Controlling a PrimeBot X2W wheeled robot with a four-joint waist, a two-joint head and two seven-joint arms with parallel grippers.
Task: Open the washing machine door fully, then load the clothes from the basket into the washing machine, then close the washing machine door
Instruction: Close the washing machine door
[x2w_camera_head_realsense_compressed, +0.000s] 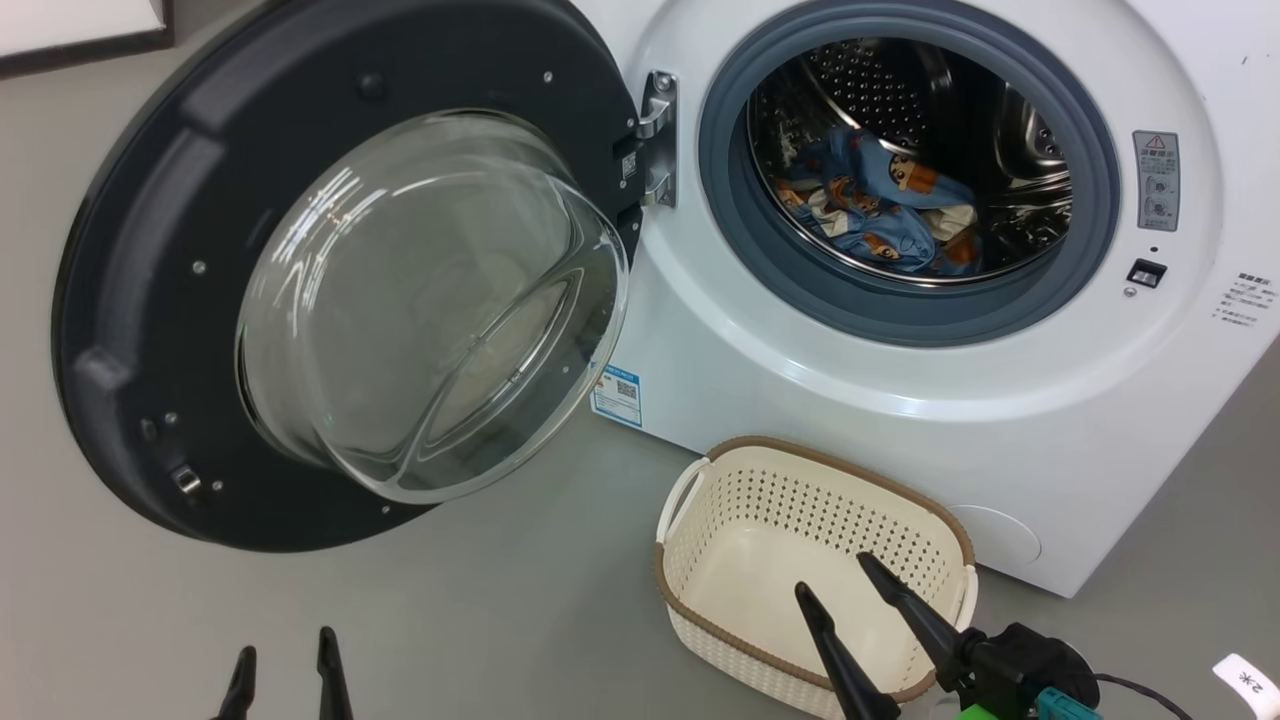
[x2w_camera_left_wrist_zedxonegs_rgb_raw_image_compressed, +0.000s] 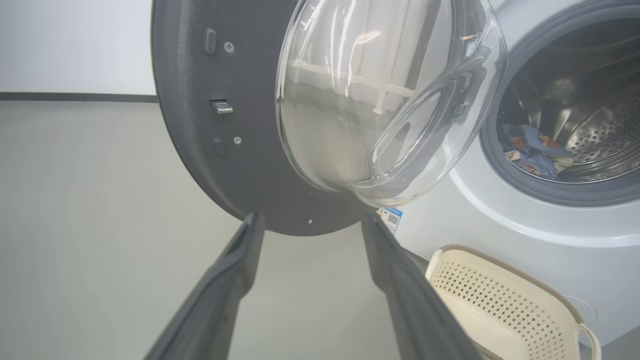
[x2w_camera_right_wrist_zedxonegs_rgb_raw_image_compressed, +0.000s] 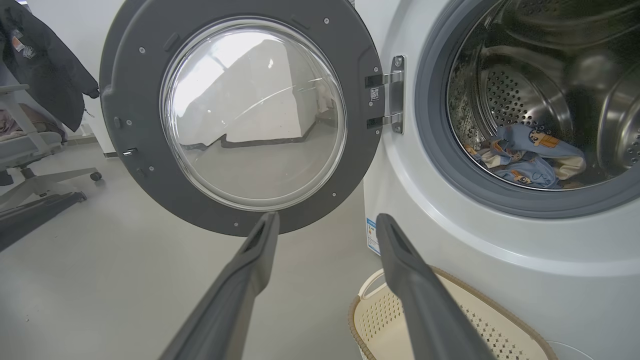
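The washing machine (x2w_camera_head_realsense_compressed: 900, 400) stands with its door (x2w_camera_head_realsense_compressed: 150, 300) swung wide open to the left, glass bowl (x2w_camera_head_realsense_compressed: 430, 300) bulging toward me. The light blue clothes (x2w_camera_head_realsense_compressed: 880, 205) lie inside the steel drum, also seen as clothes (x2w_camera_right_wrist_zedxonegs_rgb_raw_image_compressed: 525, 160) and clothes (x2w_camera_left_wrist_zedxonegs_rgb_raw_image_compressed: 530, 150). The cream basket (x2w_camera_head_realsense_compressed: 700, 600) sits on the floor before the machine with nothing in it. My right gripper (x2w_camera_head_realsense_compressed: 835, 578) is open above the basket's near side, holding nothing. My left gripper (x2w_camera_head_realsense_compressed: 285, 645) is open low at the left, below the door; in its wrist view its fingertips (x2w_camera_left_wrist_zedxonegs_rgb_raw_image_compressed: 252, 222) point at the door's lower rim.
Grey floor (x2w_camera_head_realsense_compressed: 500, 620) spreads between the door and the basket. A wheeled chair (x2w_camera_right_wrist_zedxonegs_rgb_raw_image_compressed: 30, 150) with a dark jacket (x2w_camera_right_wrist_zedxonegs_rgb_raw_image_compressed: 35, 45) stands far left of the door. A door hinge (x2w_camera_head_realsense_compressed: 655, 140) joins door and machine. A blue label (x2w_camera_head_realsense_compressed: 617, 395) sits at the machine's lower corner.
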